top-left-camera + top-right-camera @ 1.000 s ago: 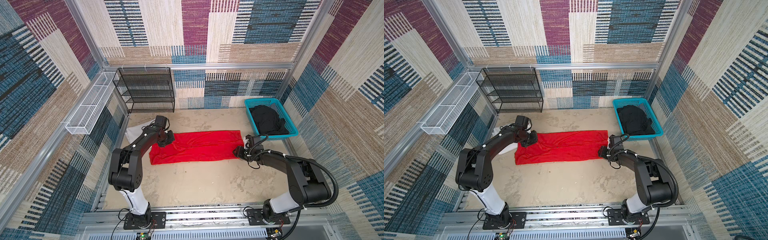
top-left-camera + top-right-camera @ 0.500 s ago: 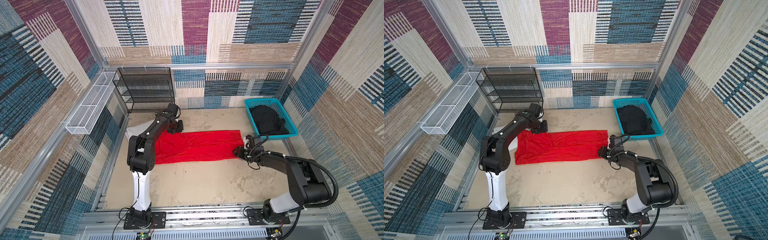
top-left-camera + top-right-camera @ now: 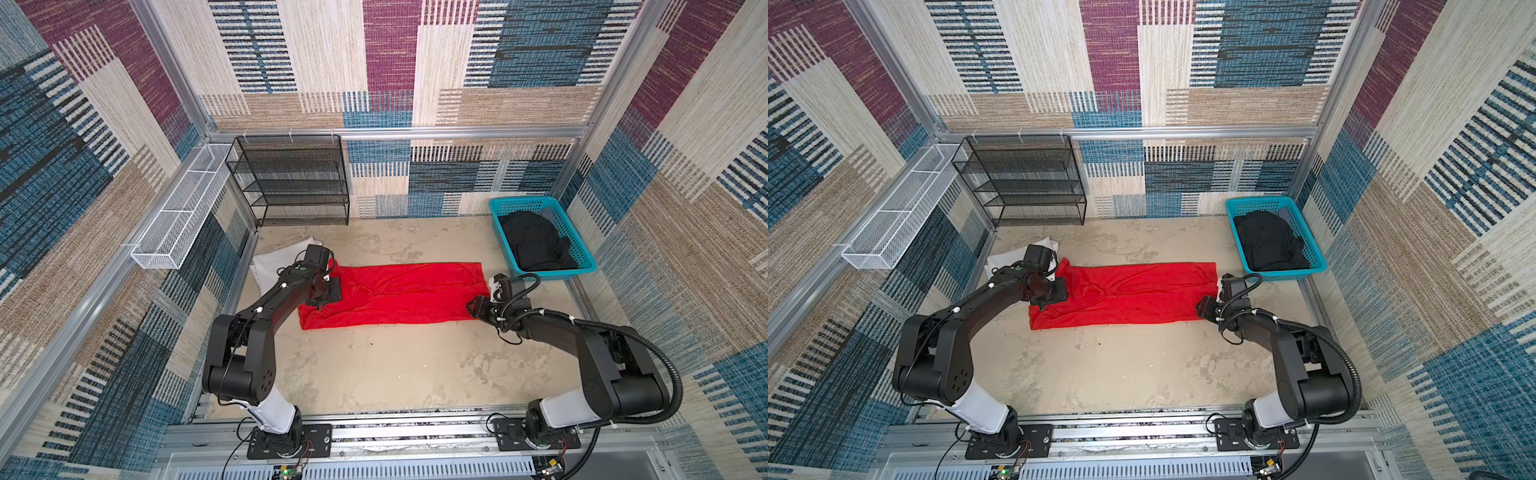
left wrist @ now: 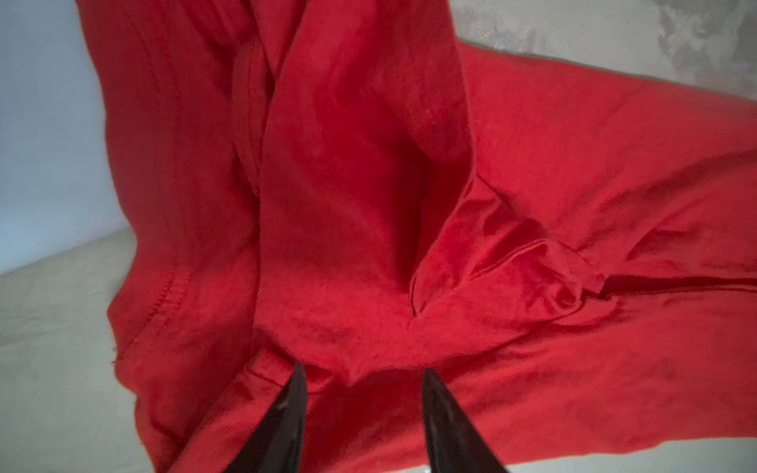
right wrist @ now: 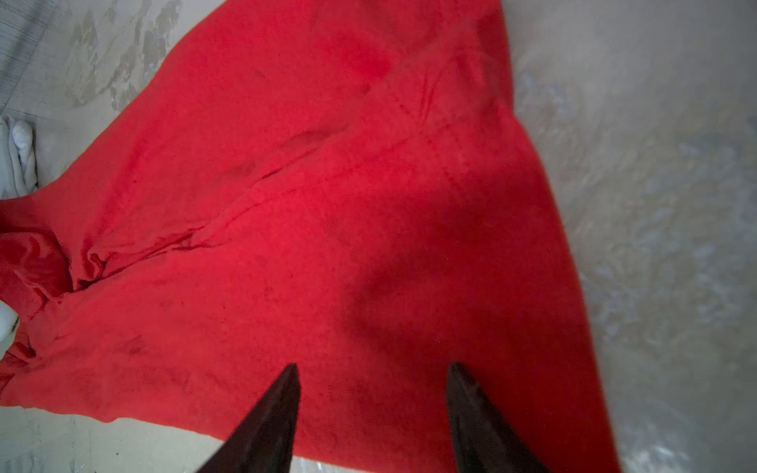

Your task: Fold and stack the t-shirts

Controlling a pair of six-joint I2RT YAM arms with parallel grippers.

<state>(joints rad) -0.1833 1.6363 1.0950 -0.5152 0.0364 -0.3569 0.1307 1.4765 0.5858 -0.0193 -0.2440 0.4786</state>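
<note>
The red t-shirt [image 3: 395,295] lies long, the left gripper [image 4: 363,367] over one short end and the right gripper [image 5: 373,366] over the other, both spread apart, holding nothing

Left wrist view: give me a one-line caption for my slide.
Left gripper, fingers apart, poised over rumpled folds of the red t-shirt lying on the table.

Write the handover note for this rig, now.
Left gripper: jaws open over the red t-shirt, left end. Right gripper: jaws open over its right end. Neither holds cloth.
The red t-shirt lies flat on the table, a long folded strip; white t-shirt beside the left arm; black t-shirt bunched in the teal basket.
Done: red's lengthwise folds. Left: fold it short, stack, then the black one.
</note>
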